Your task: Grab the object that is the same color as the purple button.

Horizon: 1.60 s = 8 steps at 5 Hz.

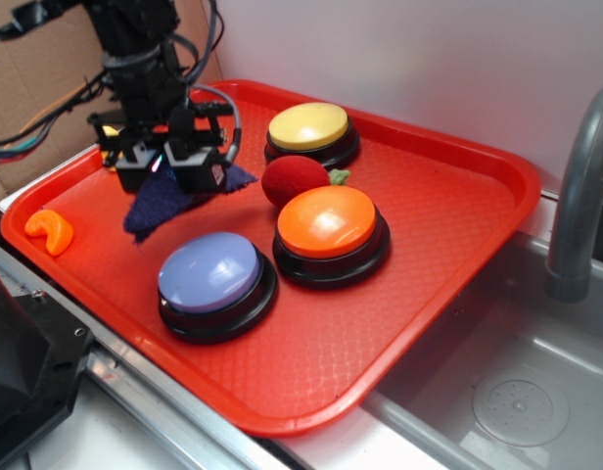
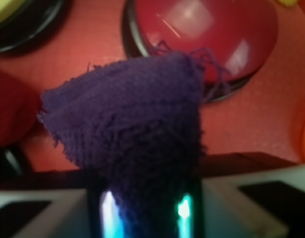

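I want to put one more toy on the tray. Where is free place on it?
Bare tray lies right of the orange button, and along the front edge below the purple button. The back-left is crowded: gripper, purple cloth, red ball.

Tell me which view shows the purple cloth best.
The wrist view: the purple cloth fills the frame, its weave and frayed edges visible. The exterior view shows it on the red tray, partly hidden under the end effector.

Red tray (image 1: 458, 196), purple button (image 1: 209, 274), orange button (image 1: 327, 221), yellow button (image 1: 308, 125), orange slice toy (image 1: 50, 231)
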Each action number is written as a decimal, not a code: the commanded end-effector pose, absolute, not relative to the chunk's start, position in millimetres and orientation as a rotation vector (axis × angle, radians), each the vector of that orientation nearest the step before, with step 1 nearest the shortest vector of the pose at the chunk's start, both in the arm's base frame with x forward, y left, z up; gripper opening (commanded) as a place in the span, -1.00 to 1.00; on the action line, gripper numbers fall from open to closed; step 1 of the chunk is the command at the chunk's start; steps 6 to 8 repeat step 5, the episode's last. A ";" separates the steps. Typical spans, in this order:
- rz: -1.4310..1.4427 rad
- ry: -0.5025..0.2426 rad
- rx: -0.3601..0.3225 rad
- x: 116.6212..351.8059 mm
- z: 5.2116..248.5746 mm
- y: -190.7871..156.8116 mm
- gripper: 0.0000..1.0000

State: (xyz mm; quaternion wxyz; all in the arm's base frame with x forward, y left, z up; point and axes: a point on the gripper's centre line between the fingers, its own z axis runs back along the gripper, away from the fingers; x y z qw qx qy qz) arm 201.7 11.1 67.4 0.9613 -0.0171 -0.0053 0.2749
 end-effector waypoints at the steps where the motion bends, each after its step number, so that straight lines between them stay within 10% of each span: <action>1: 0.345 -0.088 -0.027 208.7 125.4 -9.4 -1.00; 4: 0.185 -0.195 -0.005 183.3 180.2 -31.1 -1.00; 8: 0.243 -0.175 0.019 180.2 173.9 -25.4 -1.00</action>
